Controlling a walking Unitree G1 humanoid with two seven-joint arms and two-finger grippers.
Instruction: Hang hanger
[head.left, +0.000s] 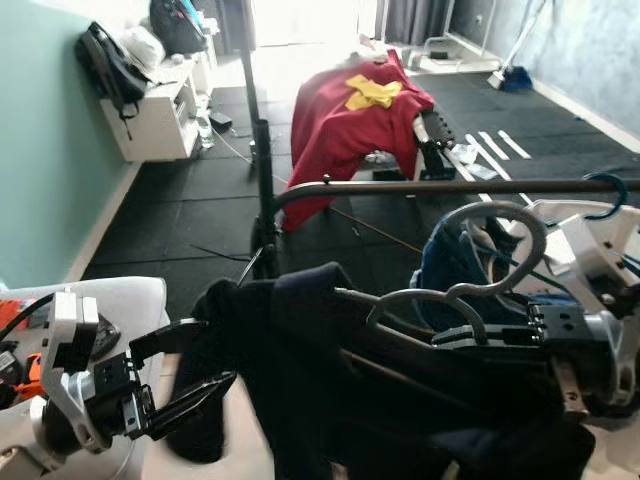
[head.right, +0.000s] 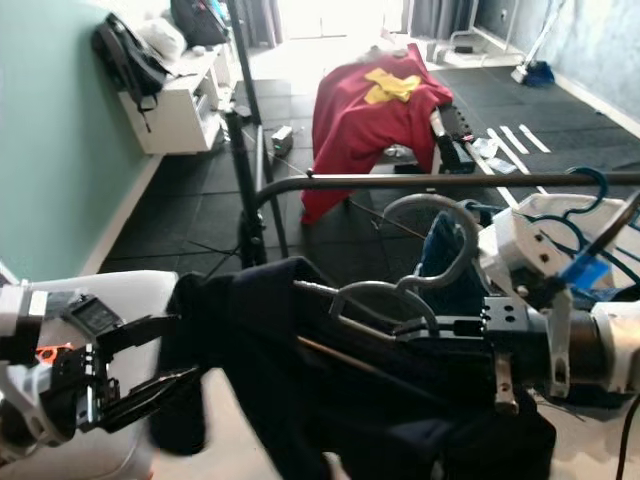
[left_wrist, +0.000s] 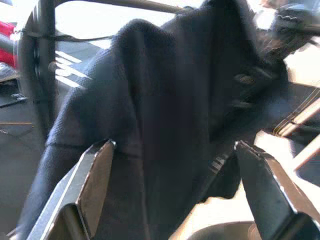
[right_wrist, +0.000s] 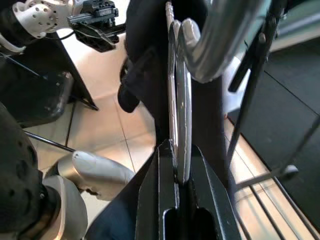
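Note:
A grey hanger (head.left: 470, 270) carries a dark navy garment (head.left: 330, 380) that droops below it. My right gripper (head.left: 455, 335) is shut on the hanger's neck, just below the hook, and the hook curls up close under the dark clothes rail (head.left: 450, 187). In the right wrist view the hanger (right_wrist: 178, 100) sits pinched between the fingers (right_wrist: 162, 195). My left gripper (head.left: 190, 370) stands open at the garment's left edge, its fingers (left_wrist: 97, 172) on either side of the cloth (left_wrist: 165, 125) without closing on it.
A red and yellow garment (head.left: 345, 115) drapes over a bench behind the rail. The rail's upright post (head.left: 262, 190) stands left of centre. A white shelf unit (head.left: 160, 115) with bags lines the green wall. Blue clothing (head.left: 450, 265) and a teal hanger (head.left: 610, 195) hang at the right.

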